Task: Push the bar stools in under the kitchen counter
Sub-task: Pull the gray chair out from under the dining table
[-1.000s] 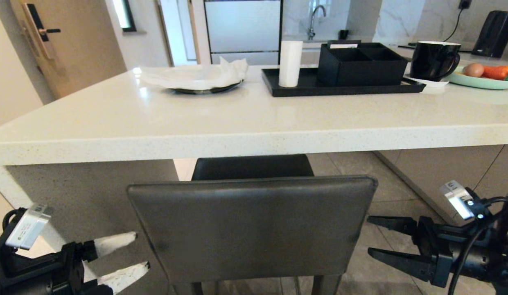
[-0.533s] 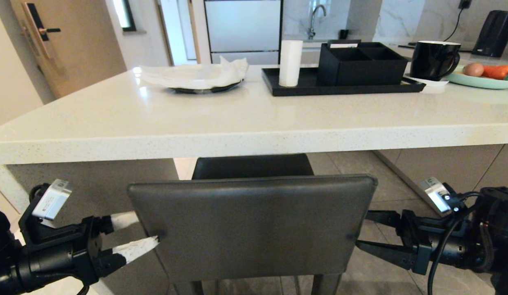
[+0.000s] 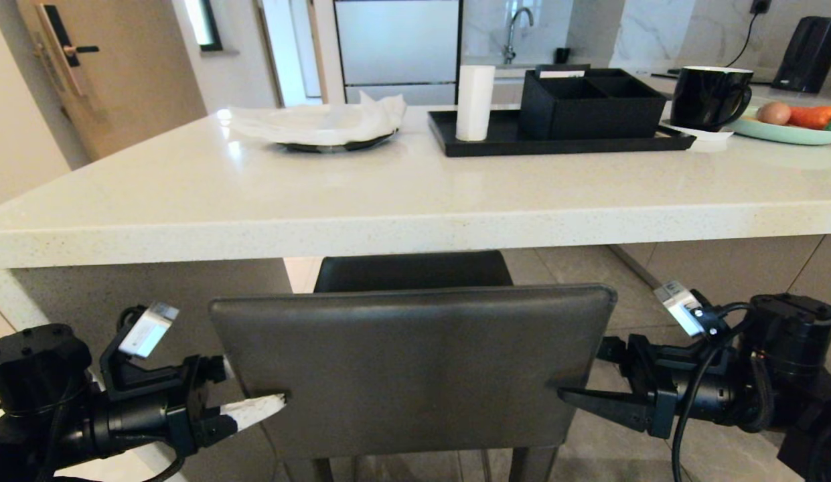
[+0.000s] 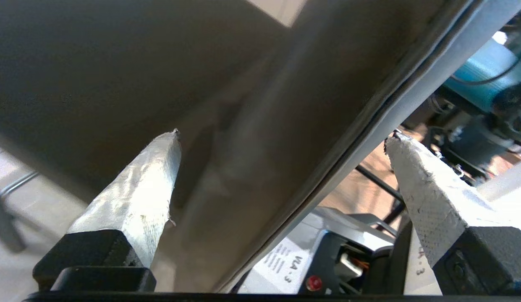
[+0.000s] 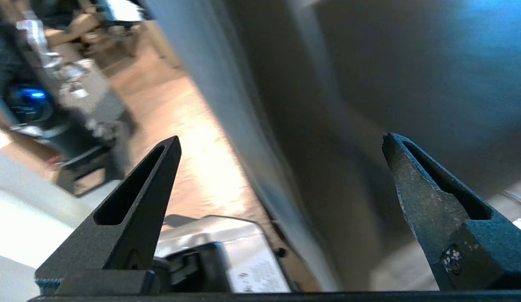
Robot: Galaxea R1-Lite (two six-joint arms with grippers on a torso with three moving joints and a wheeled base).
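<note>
A dark grey leather bar stool stands in front of me, its square backrest facing me and its seat partly under the white kitchen counter. My left gripper is open and straddles the backrest's left edge, with one white-taped finger on the near face and the other hidden behind. In the left wrist view the backrest edge runs between the open jaws of the left gripper. My right gripper is open astride the right edge. The right wrist view shows that edge between the right gripper's black fingers.
On the counter stand a black tray with a white roll and a black box, a plate under a white cloth, a black mug and a green plate of food. The counter's white end slab stands behind my left arm.
Both arms have swung inward from the sides of the stool. Their open jaws now straddle the backrest's left and right edges. The stool has not moved.
</note>
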